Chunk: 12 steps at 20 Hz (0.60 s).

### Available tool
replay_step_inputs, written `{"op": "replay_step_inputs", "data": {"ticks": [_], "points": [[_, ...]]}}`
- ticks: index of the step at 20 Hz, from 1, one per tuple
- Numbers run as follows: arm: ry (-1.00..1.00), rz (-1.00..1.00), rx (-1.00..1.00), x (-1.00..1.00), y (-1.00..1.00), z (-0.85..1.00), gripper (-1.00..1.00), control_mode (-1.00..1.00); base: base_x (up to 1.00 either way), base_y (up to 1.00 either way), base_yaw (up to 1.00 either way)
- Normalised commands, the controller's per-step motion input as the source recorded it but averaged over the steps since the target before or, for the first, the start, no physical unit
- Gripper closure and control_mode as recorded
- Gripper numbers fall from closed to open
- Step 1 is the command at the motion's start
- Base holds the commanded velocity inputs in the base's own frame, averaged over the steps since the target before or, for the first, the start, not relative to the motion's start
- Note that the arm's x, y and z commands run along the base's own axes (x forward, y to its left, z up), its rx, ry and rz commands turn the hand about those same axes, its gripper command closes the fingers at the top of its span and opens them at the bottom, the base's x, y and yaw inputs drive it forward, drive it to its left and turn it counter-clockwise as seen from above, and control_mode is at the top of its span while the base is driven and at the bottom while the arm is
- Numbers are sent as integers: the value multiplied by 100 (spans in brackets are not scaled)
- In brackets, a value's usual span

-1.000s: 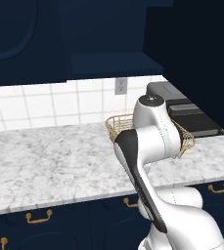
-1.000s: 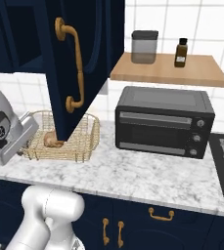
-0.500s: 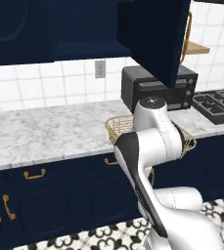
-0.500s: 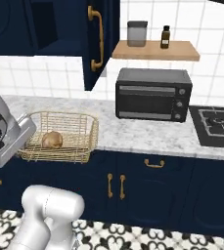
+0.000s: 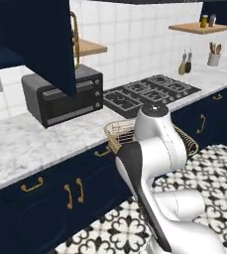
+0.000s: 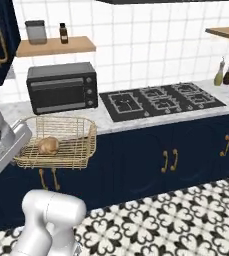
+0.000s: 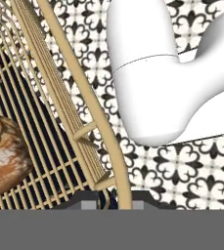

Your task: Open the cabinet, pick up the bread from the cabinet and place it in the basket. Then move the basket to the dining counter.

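Observation:
The gold wire basket (image 6: 68,145) hangs in the air in front of the navy drawers, off the worktop. The bread (image 6: 48,145), a tan-brown lump, lies inside it. In the hand view my gripper (image 7: 111,200) is shut on the basket's rim (image 7: 91,105), with the bread (image 7: 1,156) at the left and floor tiles below. From the left base view my white arm covers most of the basket (image 5: 119,133). The cabinet door (image 5: 40,42) stands open at the upper left, its brass handle (image 6: 1,37) showing. The dining counter is out of view.
A black toaster oven (image 6: 61,87) sits on the marble worktop (image 5: 30,144) under a wooden shelf (image 6: 56,46). A gas stove (image 6: 161,100) lies to its right, with bottles (image 6: 223,72) beyond. Patterned floor tiles (image 6: 176,220) spread out to the right.
Both base views have swung to the right along the kitchen, so the camera moved. The stove has come into view. The basket with the bread stays in my shut gripper.

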Motion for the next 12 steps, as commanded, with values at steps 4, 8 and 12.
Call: {"op": "replay_step_inputs", "data": {"ticks": [4,8,12], "points": [[0,0,0,0,0,0,100,100,0,-100,-67],[0,0,0,0,0,0,100,100,8,-100,-62],[0,0,0,0,0,0,100,100,39,-100,-60]]}}
